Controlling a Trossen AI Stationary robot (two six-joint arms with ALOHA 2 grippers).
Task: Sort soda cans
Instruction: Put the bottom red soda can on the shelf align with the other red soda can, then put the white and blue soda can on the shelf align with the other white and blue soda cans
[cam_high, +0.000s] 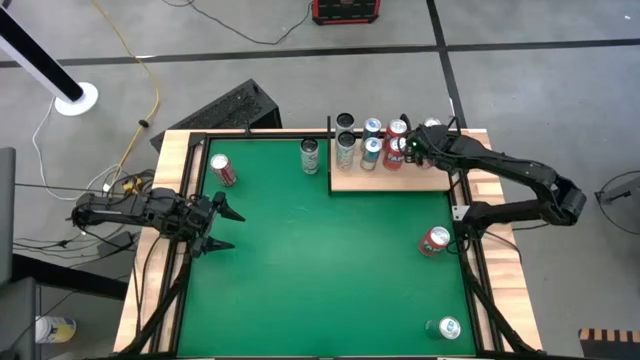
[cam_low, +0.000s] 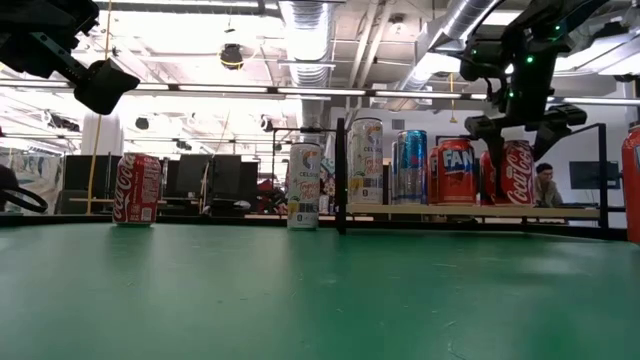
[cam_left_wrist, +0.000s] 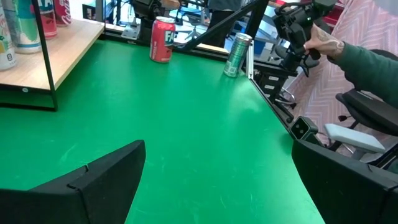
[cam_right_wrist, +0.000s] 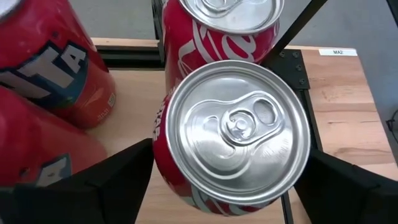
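Observation:
My right gripper (cam_high: 406, 150) is open over the wooden shelf (cam_high: 400, 181) at the table's far right. Its fingers stand on either side of the top of an upright red Coca-Cola can (cam_right_wrist: 233, 134), which rests on the shelf with several other cans (cam_high: 358, 146). In the low view the gripper (cam_low: 520, 122) sits just above that can (cam_low: 517, 172). My left gripper (cam_high: 234, 229) is open and empty at the table's left edge. On the green mat stand a red can (cam_high: 222, 170), a white can (cam_high: 309, 156), a red can (cam_high: 434, 241) and a green can (cam_high: 446, 327).
Two more red cans (cam_right_wrist: 56, 62) and another Coca-Cola can (cam_right_wrist: 221, 31) crowd close around the one under my right gripper. A black post (cam_low: 340, 175) stands at the shelf's left end. A person's hand (cam_left_wrist: 323, 43) shows beyond the table's front edge. The mat's middle (cam_high: 330, 250) is bare.

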